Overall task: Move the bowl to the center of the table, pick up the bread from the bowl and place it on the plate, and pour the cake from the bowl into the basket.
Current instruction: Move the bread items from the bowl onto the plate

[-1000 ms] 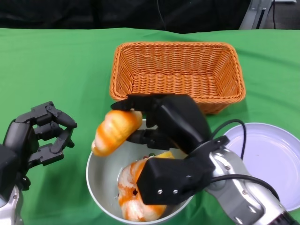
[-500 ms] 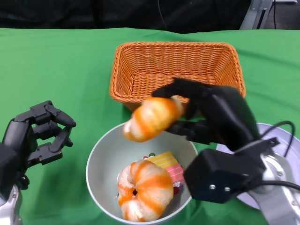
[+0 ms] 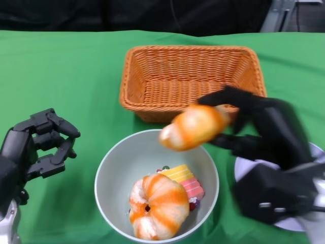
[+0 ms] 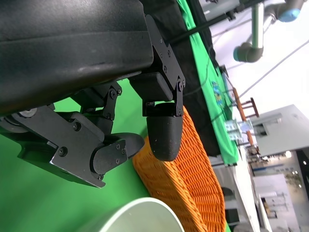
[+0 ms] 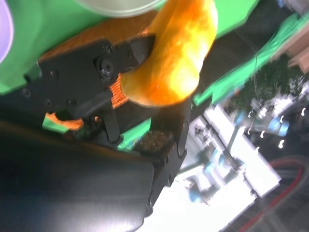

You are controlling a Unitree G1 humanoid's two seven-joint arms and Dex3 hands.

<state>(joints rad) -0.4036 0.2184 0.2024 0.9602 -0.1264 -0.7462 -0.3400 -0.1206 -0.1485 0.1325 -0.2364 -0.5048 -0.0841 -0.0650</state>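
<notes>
Above the far rim of the bowl (image 3: 109,173), w/ basket (image 3: 192,81) just behind, right hand (image 3: 254,129) grips the bread (image 3: 194,127) clear of the surface (image 3: 61,66). Bread's long axis runs roughly left-right, tilted up toward the hand. Plate (image 3: 242,170) lies to the robot's right and nearer, mostly hidden under the right hand and forearm, only slivers showing; right arm is the nearer one. Left hand (image 3: 35,147) hangs beside the bowl, fingers curled, holding nothing. Another bread piece (image 3: 155,206) and cake (image 3: 185,182) sit in the bowl. Right arm blurred.
</notes>
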